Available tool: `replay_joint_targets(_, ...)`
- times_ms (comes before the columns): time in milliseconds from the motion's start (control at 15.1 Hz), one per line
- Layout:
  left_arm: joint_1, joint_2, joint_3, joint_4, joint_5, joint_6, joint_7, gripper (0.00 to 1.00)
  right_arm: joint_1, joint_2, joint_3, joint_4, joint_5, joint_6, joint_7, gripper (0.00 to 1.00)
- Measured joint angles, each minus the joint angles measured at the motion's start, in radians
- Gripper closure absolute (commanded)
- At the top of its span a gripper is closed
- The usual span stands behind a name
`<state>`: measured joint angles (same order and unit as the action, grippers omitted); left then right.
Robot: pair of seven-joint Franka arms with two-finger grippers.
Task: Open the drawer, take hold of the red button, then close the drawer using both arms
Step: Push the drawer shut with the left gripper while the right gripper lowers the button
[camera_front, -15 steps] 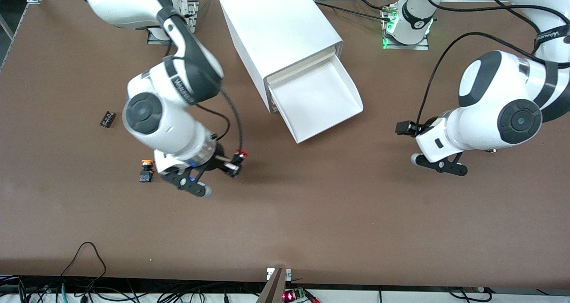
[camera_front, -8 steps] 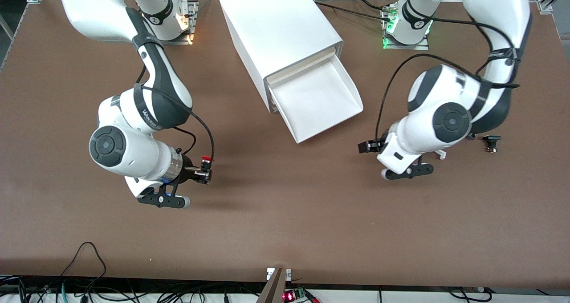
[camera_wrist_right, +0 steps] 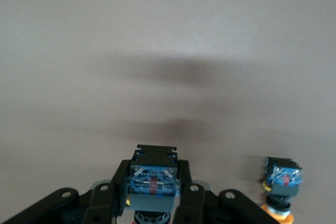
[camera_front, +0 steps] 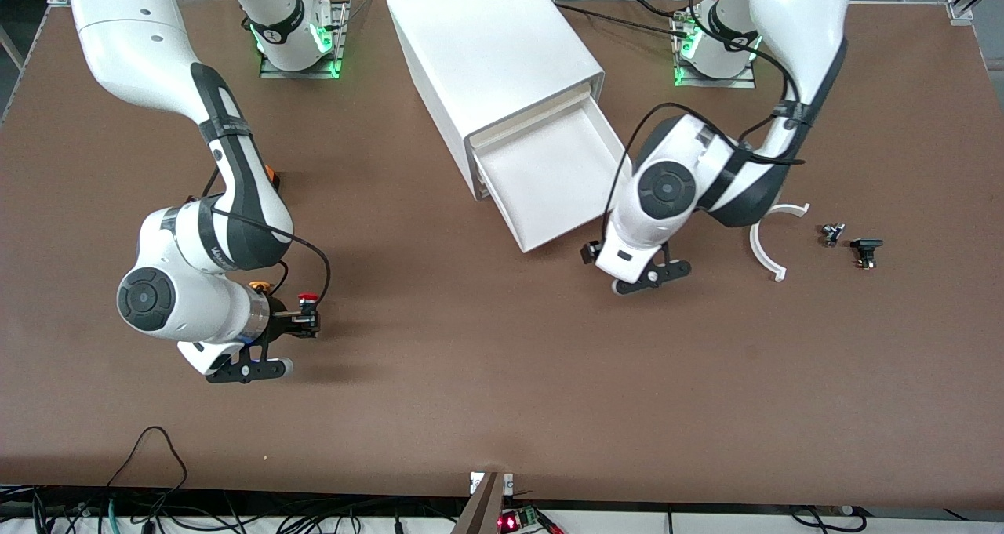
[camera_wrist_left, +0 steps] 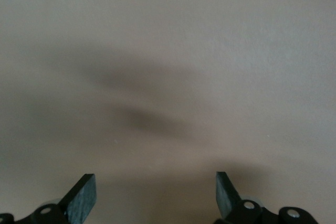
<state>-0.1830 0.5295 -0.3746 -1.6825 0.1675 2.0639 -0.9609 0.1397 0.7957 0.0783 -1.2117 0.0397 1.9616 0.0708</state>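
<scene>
Button [camera_front: 307,299] carried onward in right claw [camera_front: 311,319]

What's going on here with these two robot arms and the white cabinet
The right gripper is shut on the red button, held above the table toward the right arm's end, with a yellow-capped button lying nearby. The drawer of the white cabinet stands pulled open and looks empty. The left gripper, open and holding nothing, is over the table beside the drawer's front corner.

Only print visible: a short white vertical wordmark on the black joint band of the right arm [camera_front: 223,244], lower left of the front view, too small to read. Nothing legible on the left arm [camera_front: 690,197], cabinet [camera_front: 494,63] or wrist views.
</scene>
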Motion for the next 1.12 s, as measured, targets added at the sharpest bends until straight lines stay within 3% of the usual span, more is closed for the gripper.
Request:
replay_joint_targets(264, -0.045, -0.001, -0.009, -0.053, 0.002, 0.034, -0.101, 0.0, -0.03, 0.001, 0.0, -0.102, -0.037, 0.105, -0.047, 1.0)
replay_joint_targets(793, -0.048, -0.04, -0.13, -0.152, -0.003, 0.032, -0.152, 0.0, -0.05, 0.009, -0.001, -0.225, -0.044, 0.196, -0.054, 1.0)
replay_joint_targets(1124, -0.035, -0.041, -0.189, -0.181, -0.109, 0.031, -0.156, 0.0, -0.062, 0.009, -0.002, -0.246, -0.054, 0.216, -0.067, 0.98)
